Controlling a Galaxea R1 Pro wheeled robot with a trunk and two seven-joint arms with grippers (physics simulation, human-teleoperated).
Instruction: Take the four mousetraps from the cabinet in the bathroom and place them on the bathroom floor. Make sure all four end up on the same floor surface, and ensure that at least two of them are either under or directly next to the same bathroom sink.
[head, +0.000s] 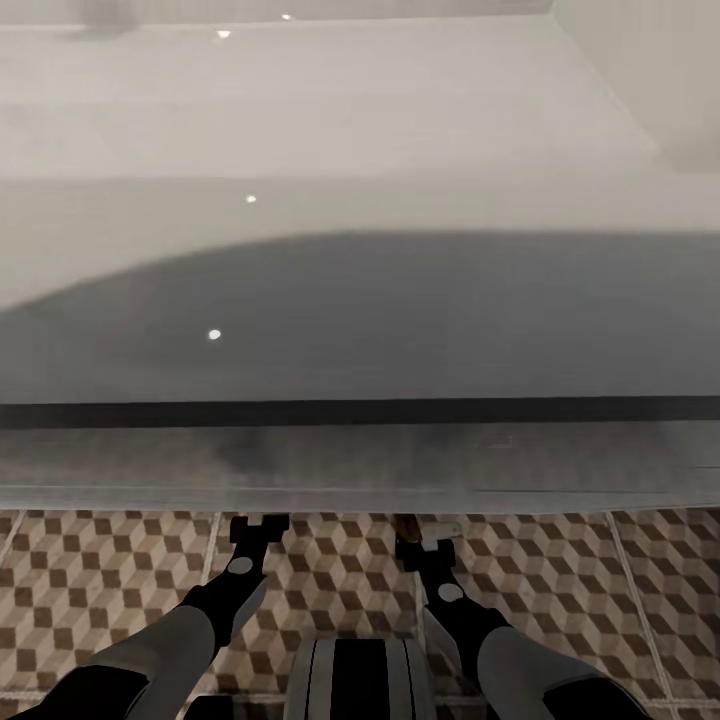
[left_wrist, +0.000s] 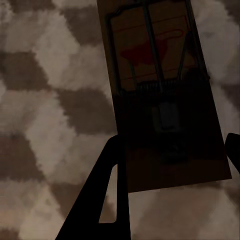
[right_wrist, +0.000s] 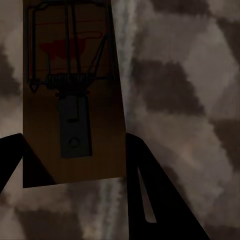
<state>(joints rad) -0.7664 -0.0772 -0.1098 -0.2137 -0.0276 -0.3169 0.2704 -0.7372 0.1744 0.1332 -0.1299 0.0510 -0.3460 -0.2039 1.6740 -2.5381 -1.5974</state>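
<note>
Left gripper (left_wrist: 172, 165) clamps a mousetrap (left_wrist: 160, 90) between its fingers, held over the bathroom floor (left_wrist: 45, 100). Right gripper (right_wrist: 75, 165) likewise grips a second mousetrap (right_wrist: 72, 95) above the tiles and a pale grout line (right_wrist: 125, 50). Both arms reach low under the bathroom sink (head: 360, 300), whose front edge overhangs just ahead of the grippers; open tiles lie either side.

Head camera looking steeply down over both arms, wrist cameras close above brown-beige cube-patterned tile floor (head: 100, 580), shared by all
</note>
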